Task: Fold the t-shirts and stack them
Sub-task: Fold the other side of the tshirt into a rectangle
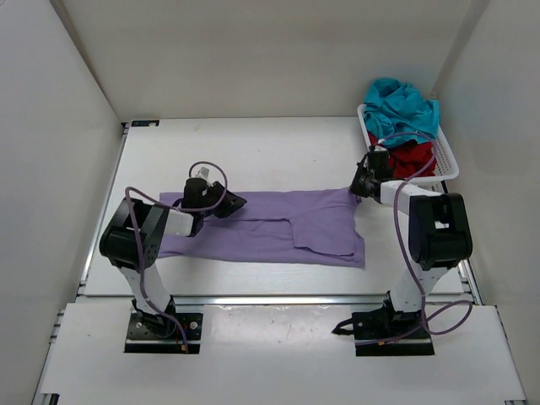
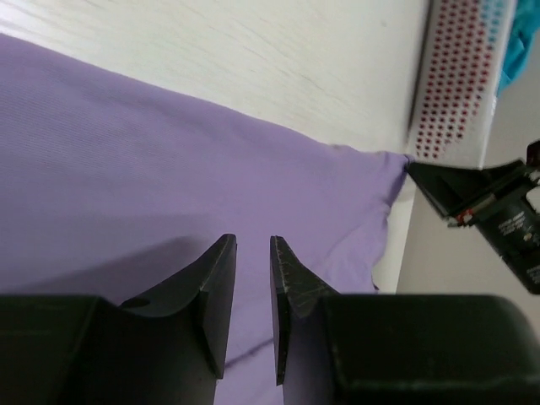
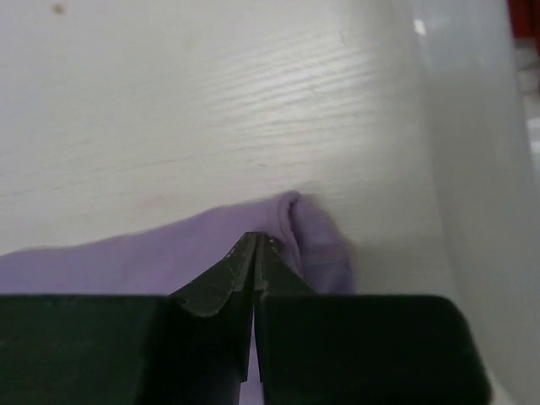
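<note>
The lavender t-shirt (image 1: 278, 228) lies folded lengthwise into a long strip across the middle of the table. My left gripper (image 1: 232, 202) hovers over its far edge near the left end; in the left wrist view the jaws (image 2: 253, 240) stand a narrow gap apart with nothing between them, above the fabric (image 2: 169, 169). My right gripper (image 1: 356, 187) is shut on the shirt's far right corner, where the cloth bunches (image 3: 316, 232) around the fingertips (image 3: 257, 236). The teal t-shirt (image 1: 403, 101) and the dark red t-shirt (image 1: 413, 159) lie crumpled in the basket.
A white mesh basket (image 1: 447, 164) stands at the far right, just right of my right gripper; its wall shows in the right wrist view (image 3: 481, 169) and the left wrist view (image 2: 451, 76). White walls enclose the table on three sides.
</note>
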`<state>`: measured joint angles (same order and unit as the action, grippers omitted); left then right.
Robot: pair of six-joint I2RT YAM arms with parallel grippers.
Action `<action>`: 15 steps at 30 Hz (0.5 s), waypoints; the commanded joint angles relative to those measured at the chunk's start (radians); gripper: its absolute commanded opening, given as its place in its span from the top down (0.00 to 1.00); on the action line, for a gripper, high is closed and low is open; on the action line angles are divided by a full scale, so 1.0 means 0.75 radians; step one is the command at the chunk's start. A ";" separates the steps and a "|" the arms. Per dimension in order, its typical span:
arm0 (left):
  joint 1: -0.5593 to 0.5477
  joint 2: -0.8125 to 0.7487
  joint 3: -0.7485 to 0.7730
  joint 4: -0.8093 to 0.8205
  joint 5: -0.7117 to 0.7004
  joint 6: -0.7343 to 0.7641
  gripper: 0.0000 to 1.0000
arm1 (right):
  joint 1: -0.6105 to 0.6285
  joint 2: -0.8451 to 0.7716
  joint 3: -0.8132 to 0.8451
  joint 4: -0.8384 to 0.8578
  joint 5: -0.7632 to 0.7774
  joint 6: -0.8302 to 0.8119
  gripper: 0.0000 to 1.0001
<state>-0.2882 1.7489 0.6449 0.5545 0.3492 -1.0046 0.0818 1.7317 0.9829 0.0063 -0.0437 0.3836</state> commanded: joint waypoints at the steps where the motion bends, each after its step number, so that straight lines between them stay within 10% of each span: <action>1: 0.077 0.075 0.038 0.038 0.048 -0.029 0.66 | -0.048 0.043 0.041 -0.008 0.025 -0.035 1.00; 15: 0.182 0.033 -0.044 0.148 0.087 -0.121 0.67 | 0.032 -0.155 -0.065 0.028 0.142 0.002 0.84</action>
<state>-0.1295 1.8366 0.6121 0.6296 0.3939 -1.0840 0.0544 1.6962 0.9138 -0.0280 0.0380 0.3992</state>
